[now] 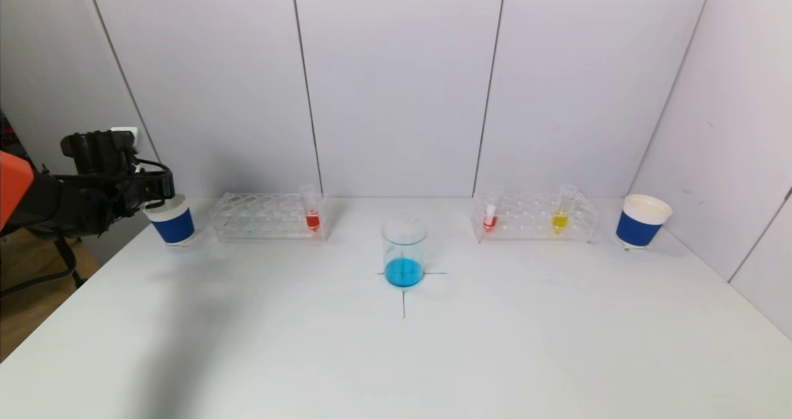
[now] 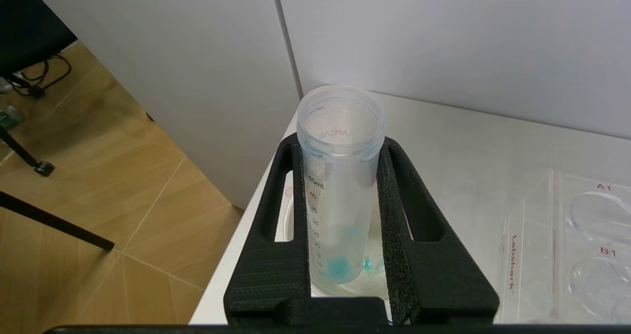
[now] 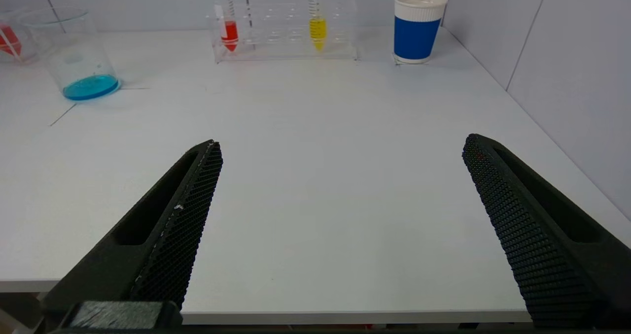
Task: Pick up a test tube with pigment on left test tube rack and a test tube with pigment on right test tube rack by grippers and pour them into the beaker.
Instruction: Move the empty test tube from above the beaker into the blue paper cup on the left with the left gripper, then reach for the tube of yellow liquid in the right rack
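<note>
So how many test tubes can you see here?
4. A red one in the left rack, a red one and a yellow one in the right rack, and a nearly empty one in the left gripper.

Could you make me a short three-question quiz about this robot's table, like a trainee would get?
1. True or false: the left gripper is shut on a nearly empty tube over the left cup.
2. What colour is the liquid in the beaker? A red, B blue, C yellow.
3. Fill in: the right rack holds a red tube and a ___ tube.

Key: 1 true; 2 B; 3 yellow.
</note>
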### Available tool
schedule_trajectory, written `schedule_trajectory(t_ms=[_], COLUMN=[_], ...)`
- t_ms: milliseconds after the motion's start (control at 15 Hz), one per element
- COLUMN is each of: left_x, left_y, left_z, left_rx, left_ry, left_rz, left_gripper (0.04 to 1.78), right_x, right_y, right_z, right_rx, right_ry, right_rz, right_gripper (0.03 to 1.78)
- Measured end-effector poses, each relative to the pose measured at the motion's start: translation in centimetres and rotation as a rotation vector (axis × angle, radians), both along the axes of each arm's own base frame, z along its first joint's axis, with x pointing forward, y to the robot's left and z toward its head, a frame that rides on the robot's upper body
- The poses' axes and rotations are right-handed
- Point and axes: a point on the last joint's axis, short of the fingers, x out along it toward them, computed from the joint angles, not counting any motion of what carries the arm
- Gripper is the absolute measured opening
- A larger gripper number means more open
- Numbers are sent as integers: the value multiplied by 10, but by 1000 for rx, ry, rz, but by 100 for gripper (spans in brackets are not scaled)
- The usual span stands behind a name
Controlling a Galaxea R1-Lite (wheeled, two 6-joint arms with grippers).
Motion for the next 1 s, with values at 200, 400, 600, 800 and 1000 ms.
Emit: schedule_trajectory(t_ms=[200, 400, 600, 800, 1000], left_x=[0, -1, -2, -4, -5], left_y=[-1, -1, -1, -2, -2], left_z=[1, 2, 2, 1, 2], left_rx=[1, 2, 2, 0, -1], left_ry=[-3, -2, -3, 6, 5], left_rz=[-1, -1, -2, -2, -2], left_gripper=[43, 54, 89, 138, 168], right_x=[0, 0, 0, 0, 0], right_y=[0, 0, 0, 0, 0], right_z=[0, 0, 0, 0, 0], right_rx=[0, 0, 0, 0, 0], right_ry=[0, 1, 1, 0, 0], right_rz=[0, 0, 0, 0, 0], right_gripper=[177, 177, 177, 177, 177])
